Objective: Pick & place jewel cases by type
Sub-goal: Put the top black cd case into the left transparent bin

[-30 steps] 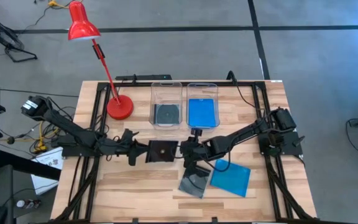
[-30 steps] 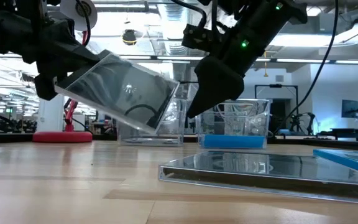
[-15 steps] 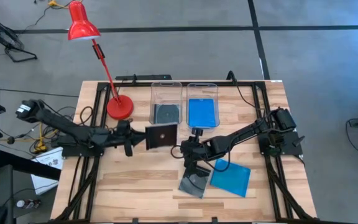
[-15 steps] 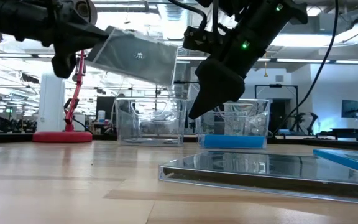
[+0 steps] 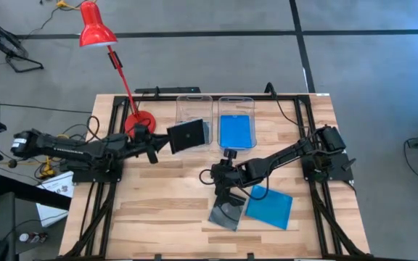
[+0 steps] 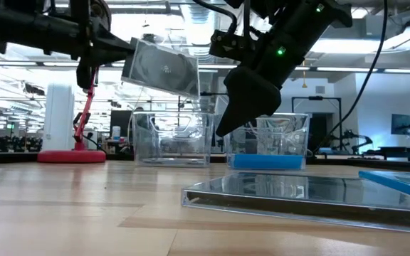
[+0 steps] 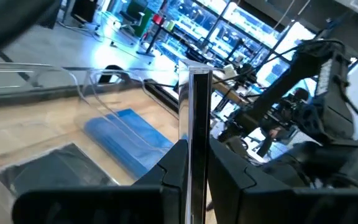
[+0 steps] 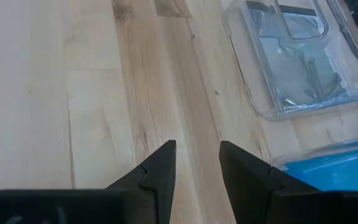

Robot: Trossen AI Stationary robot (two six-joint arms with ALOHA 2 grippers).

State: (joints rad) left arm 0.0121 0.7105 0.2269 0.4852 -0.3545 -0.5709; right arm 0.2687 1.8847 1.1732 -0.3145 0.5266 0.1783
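High view: the left gripper [image 5: 162,143] is clenched on a dark case [image 5: 188,135], held in the air over the near edge of the left bin [image 5: 194,101]. A grey case lies in that bin, mostly hidden under the held one. The right bin [image 5: 236,101] holds a blue case [image 5: 236,130]. The right gripper [image 5: 223,190] hangs mid-table, its jaws a little apart and holding nothing. Just below it a grey case [image 5: 227,214] lies on the table [image 5: 158,210], with another blue case [image 5: 269,206] touching its right side. A red lamp [image 5: 96,32] stands at the table's far left corner.

Low view: the held case [image 6: 164,68] is tilted, high above the left bin [image 6: 171,139]. The right gripper [image 6: 244,107] hangs over the grey case [image 6: 290,193], clear of it. The binned blue case [image 6: 267,161] shows through the right bin's wall.

Left wrist view: the case [image 7: 197,134] is seen edge-on, pinched between the fingers [image 7: 174,163]. Beyond it lie the binned grey case [image 7: 55,169] and blue case [image 7: 126,137], and farther off the right arm [image 7: 303,106].

Right wrist view: the fingers [image 8: 157,168] stand slightly apart over bare table [image 8: 92,93], nothing between them. The grey case [image 8: 300,59] and an edge of the blue one [image 8: 328,162] lie near
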